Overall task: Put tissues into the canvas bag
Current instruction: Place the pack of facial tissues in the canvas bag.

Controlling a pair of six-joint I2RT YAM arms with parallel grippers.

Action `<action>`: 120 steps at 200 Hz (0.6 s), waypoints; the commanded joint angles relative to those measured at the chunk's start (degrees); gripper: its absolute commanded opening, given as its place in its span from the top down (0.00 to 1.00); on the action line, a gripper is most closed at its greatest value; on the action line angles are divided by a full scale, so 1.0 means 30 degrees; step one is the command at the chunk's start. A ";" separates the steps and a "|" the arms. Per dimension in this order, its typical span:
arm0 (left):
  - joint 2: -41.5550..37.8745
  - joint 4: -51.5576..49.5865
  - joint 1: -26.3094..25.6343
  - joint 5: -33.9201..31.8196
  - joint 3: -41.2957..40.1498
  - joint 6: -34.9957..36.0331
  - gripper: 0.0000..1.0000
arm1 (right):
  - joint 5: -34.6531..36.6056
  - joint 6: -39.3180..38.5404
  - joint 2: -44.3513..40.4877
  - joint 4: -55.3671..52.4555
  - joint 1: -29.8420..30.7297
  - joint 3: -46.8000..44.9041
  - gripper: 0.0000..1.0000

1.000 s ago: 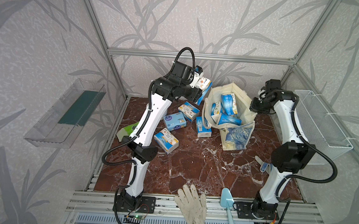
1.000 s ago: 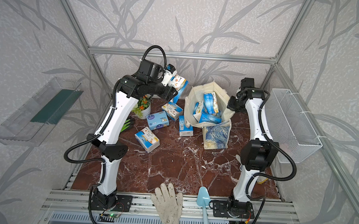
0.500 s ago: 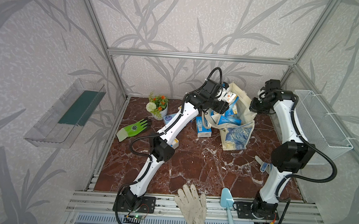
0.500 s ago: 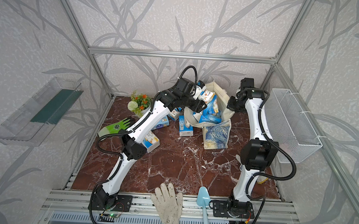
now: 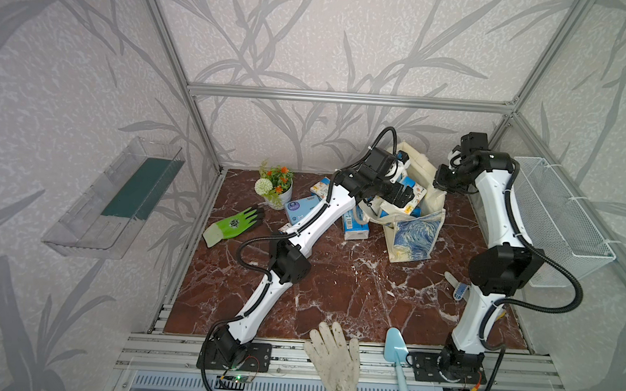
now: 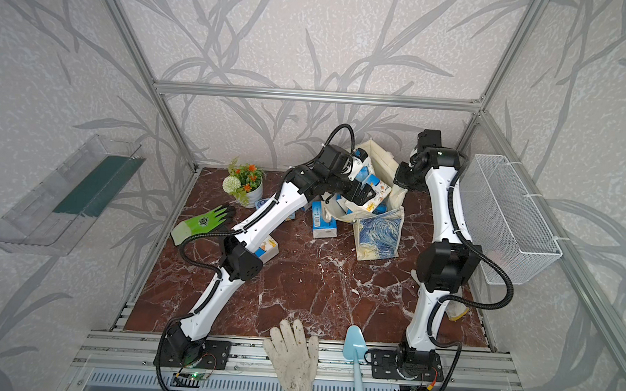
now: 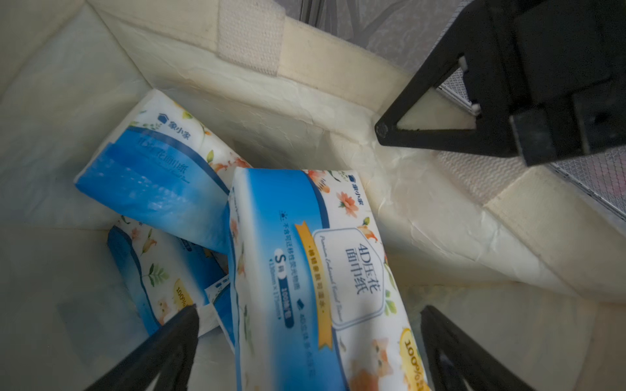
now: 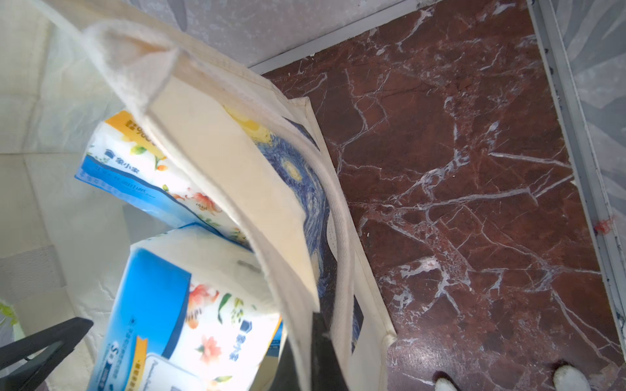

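Tissues (image 7: 298,237) lie inside the canvas bag (image 5: 417,236); my left pincer (image 7: 309,309) gapes wide above them, my right pincer (image 8: 320,342) clamps its rim. I'd rise straight out, then fetch packs (image 5: 354,225) lying on the desk (image 5: 335,287).

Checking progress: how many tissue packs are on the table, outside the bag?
4 tissue packs: one upright beside the canvas bag, a blue one by the flower pot, one behind that, one under the left arm. Arm may hide more.

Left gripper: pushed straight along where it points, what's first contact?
Likely the top tissue pack, lying between the open fingers of the left gripper, inside the bag; other packs sit beneath. Depth is unclear.
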 commanded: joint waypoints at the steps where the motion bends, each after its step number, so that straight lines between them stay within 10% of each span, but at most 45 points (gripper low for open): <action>1: -0.0602 0.0045 -0.0032 -0.0490 0.0583 0.0586 0.01 | -0.0080 0.0066 0.0409 -0.0561 0.0207 0.0775 1.00; 52: -0.2344 -0.2834 0.0594 -0.4904 0.0568 0.0397 0.04 | 0.0257 -0.0123 0.0783 -0.1027 0.0251 0.1603 1.00; 120: -0.5658 -0.4658 0.3009 -0.3818 -0.3343 -0.1536 0.17 | 0.0360 -0.0075 0.1463 -0.1380 0.0251 0.2319 1.00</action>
